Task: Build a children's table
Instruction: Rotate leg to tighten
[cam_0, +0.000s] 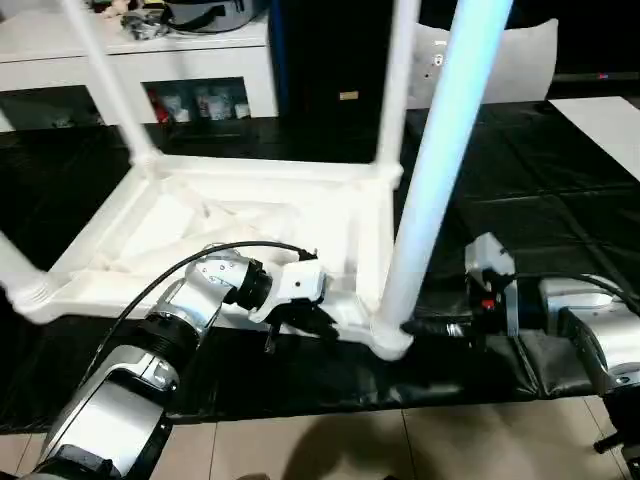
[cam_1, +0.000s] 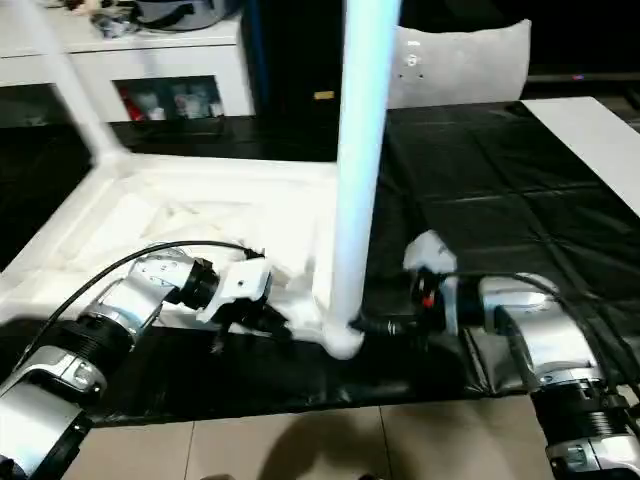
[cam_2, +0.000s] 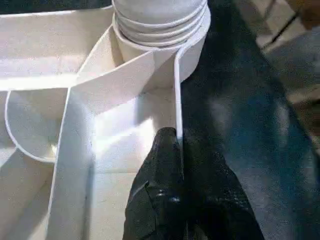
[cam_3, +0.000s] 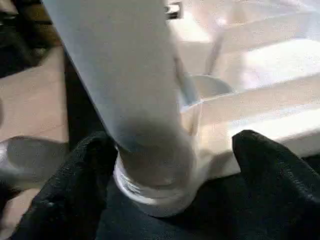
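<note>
The children's table top (cam_0: 250, 230) lies upside down on the black cover, ribbed side up. Legs stand in its far left (cam_0: 105, 80), far right (cam_0: 395, 90) and near left (cam_0: 15, 265) corners. A fourth leg (cam_0: 440, 150) rises from the near right socket (cam_0: 390, 340). My left gripper (cam_0: 300, 320) is shut on the thin near rim wall (cam_2: 176, 90) just beside that socket, one finger inside and one outside. My right gripper (cam_0: 425, 328) is open, its fingers (cam_3: 260, 155) standing on either side of the leg's base (cam_3: 150, 170) with a gap showing on one side.
A white cabinet (cam_0: 130, 60) stands behind the work surface, with a white panel (cam_0: 520, 60) at the back right. A white sheet (cam_0: 605, 125) lies on the black cover (cam_0: 540, 200) at the right. The tiled floor (cam_0: 400, 440) begins just below the table's near edge.
</note>
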